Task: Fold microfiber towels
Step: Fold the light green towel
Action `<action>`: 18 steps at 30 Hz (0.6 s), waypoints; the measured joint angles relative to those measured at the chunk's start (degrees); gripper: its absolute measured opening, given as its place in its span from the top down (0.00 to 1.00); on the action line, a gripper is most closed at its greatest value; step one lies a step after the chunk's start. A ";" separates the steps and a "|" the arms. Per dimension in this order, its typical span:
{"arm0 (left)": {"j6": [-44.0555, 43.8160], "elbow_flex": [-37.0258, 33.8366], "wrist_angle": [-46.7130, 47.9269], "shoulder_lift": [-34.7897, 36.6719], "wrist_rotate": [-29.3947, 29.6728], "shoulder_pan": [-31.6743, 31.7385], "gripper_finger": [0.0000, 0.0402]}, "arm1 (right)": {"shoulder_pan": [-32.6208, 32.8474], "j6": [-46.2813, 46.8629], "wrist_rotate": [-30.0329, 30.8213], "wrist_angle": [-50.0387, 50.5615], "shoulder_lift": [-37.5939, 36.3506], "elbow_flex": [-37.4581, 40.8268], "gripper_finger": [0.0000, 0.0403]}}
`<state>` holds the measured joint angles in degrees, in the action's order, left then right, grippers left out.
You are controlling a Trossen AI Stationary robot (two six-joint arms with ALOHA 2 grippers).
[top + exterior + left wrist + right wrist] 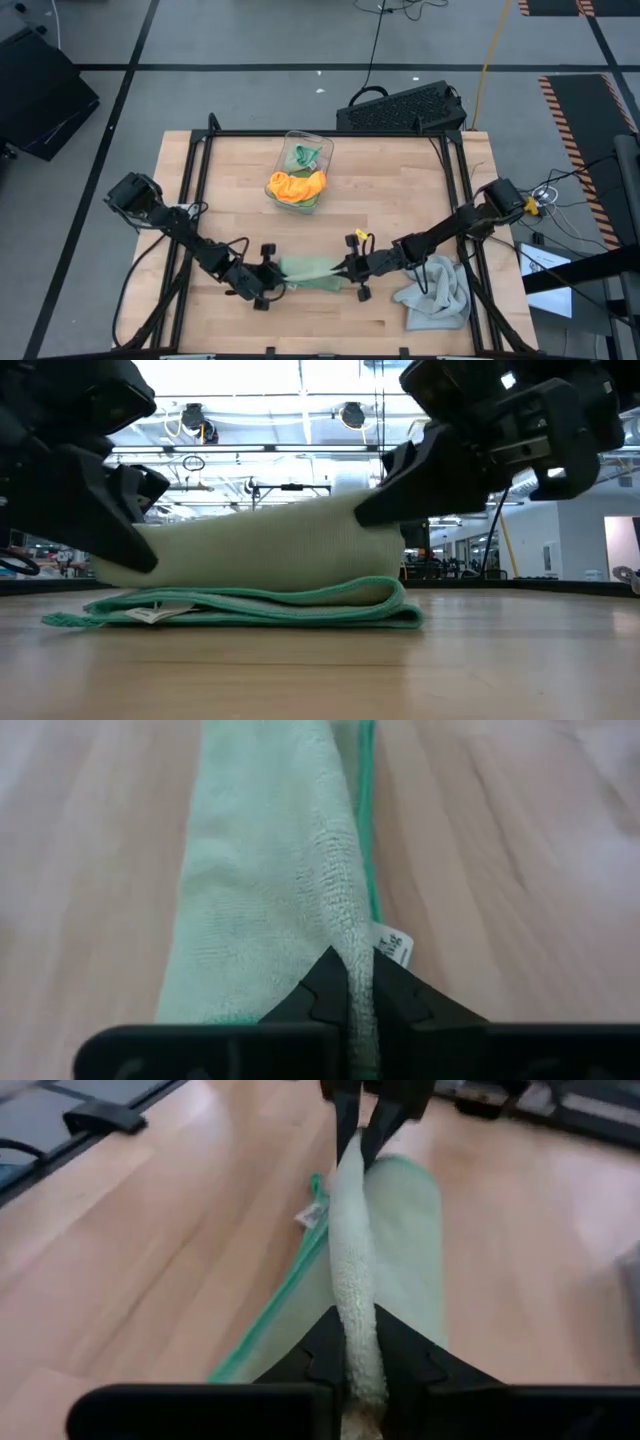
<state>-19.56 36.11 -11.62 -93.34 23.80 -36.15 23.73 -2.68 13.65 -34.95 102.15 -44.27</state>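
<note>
While both arms are down low near the front edge of the worktop (420, 170), each tool is pinched on the same sage green towel (312, 272). The left tool (268, 278) has its fingers (318, 988) closed on the towel's left end, and the wrist view shows the cloth squeezed into a thin ridge between them, with a little white tag (393, 942) poking out just beside. The right tool (352, 270) grips the right end the same way, fingers (322, 1342) clamped on a bunched roll of cloth.

From table height, the upper layer of the towel is lifted and stretched between the two tools (looks kind of like a loaf), while the lower layers lie flat on the wood with a brighter green hem running along the edge. So the towel sits between the two tools, near-centre of the worktop.

Going outward: a light grey towel (436, 294) lies crumpled at the near right, just beside the right arm. Farther back, around the middle, a clear plastic bin (300, 165) holds an orange towel (296, 186) spilling over its near rim, and a bright green towel (306, 155) inside behind it. Beyond the far edge, on the floor, sits a black crate-like thing (403, 108).
</note>
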 joint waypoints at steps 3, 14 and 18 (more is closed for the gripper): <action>-1.79 -0.02 0.19 0.00 -1.19 0.17 0.95 | 0.00 2.52 -1.86 -0.26 0.84 0.00 0.89; -8.18 -0.08 -6.37 -0.04 -3.22 0.28 0.81 | -0.52 7.25 -6.31 2.93 1.89 0.04 0.69; -9.77 -0.08 -9.53 -0.04 -5.95 0.27 0.68 | -0.51 6.30 -6.63 4.75 2.21 0.04 0.68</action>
<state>-29.33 36.03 -21.16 -93.38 17.85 -35.88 23.22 3.62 7.02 -30.20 104.36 -44.23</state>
